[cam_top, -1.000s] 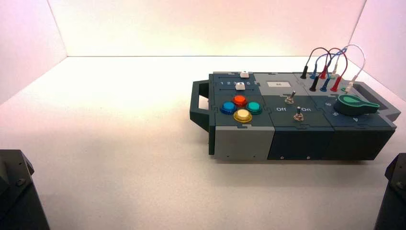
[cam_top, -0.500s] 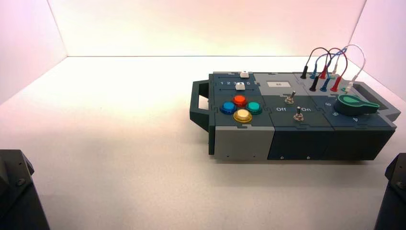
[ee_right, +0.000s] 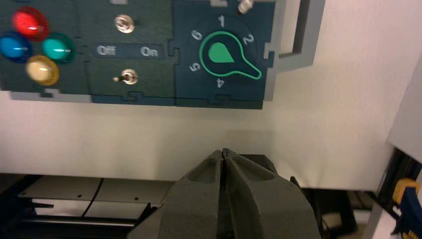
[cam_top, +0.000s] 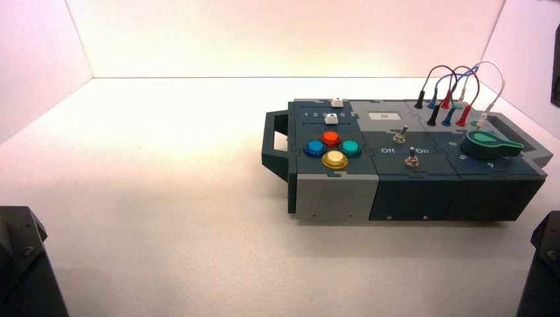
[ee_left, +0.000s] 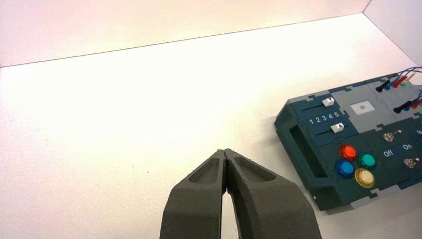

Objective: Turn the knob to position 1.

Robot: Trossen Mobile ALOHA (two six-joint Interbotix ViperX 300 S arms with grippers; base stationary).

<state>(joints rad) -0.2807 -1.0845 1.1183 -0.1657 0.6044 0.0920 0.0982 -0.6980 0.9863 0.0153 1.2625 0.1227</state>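
Observation:
The knob (cam_top: 485, 142) is a dark-green dial with a brighter green teardrop top, at the right end of the box (cam_top: 337, 195). In the right wrist view the knob (ee_right: 222, 54) shows its pointer arm lying between the marks 2 and 4. The mark 1 is printed beside 6 and 2. My right gripper (ee_right: 224, 151) is shut and empty, held off the table's front edge, well short of the box. My left gripper (ee_left: 225, 152) is shut and empty over bare table, to the left of the box.
Red (cam_top: 331, 138), blue (cam_top: 314, 148), teal (cam_top: 350, 147) and yellow (cam_top: 335, 159) push buttons sit on the box's left part. Two metal toggle switches (cam_top: 399, 136) stand mid-box, wires (cam_top: 455, 86) at the back right. A dark shape (cam_top: 556, 66) shows at the right edge.
A dark shape has come into the high view at its upper right edge. The box, the knob and the arm bases have not moved.

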